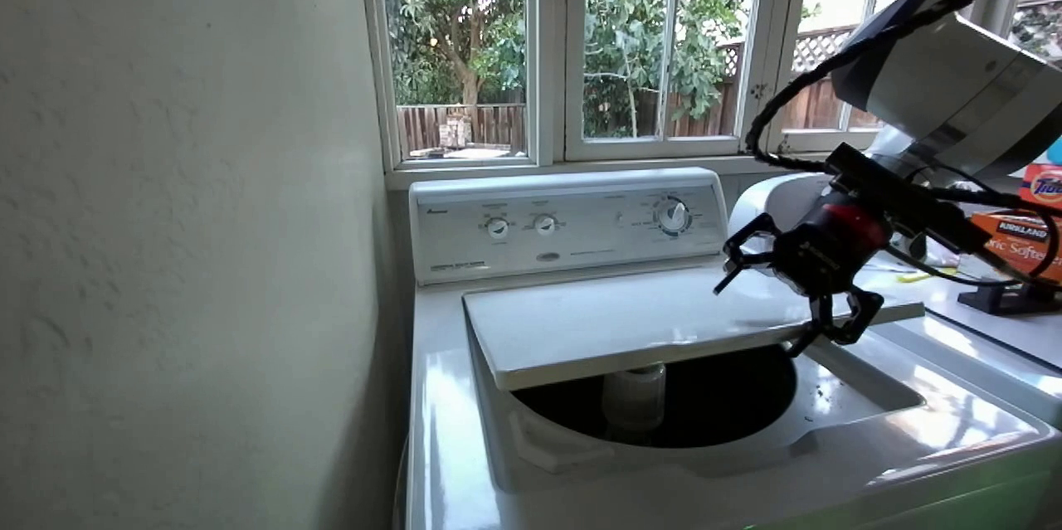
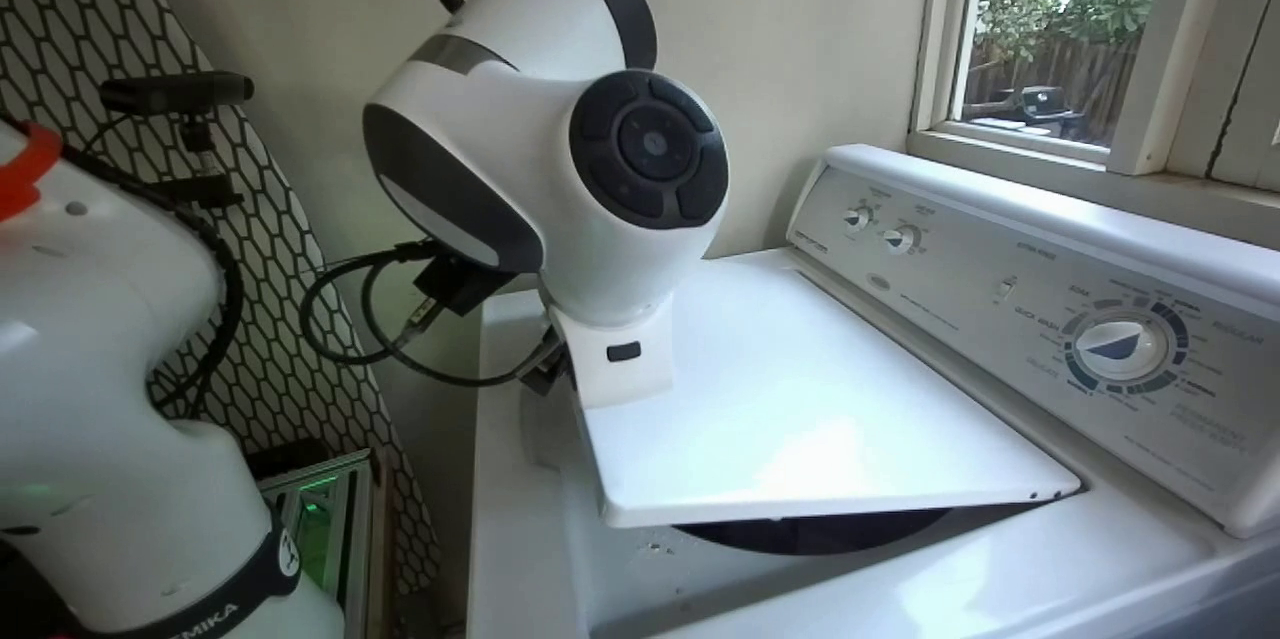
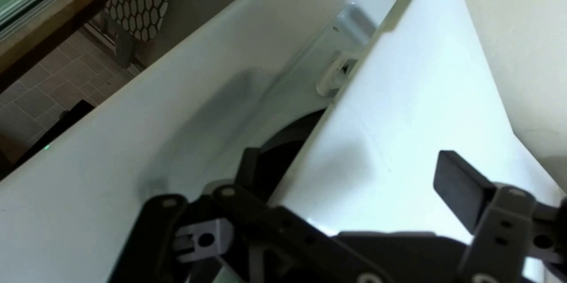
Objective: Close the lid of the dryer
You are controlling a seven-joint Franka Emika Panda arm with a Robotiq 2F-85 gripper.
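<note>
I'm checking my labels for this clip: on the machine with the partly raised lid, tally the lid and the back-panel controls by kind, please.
Lid: 1
Small knobs: 2
Large dial: 1
Small switch: 1
Total: 5

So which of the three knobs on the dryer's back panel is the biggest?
The rightmost knob in both exterior views: it stands apart, ringed by dark segments, while the leftmost knob and middle knob are smaller and sit close together.

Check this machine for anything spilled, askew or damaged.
Small specks dot the pale ledge beside the tub, perhaps dirt or drips: odd on a smooth surface. The lid slants, partly open; no damage stands out.
</note>
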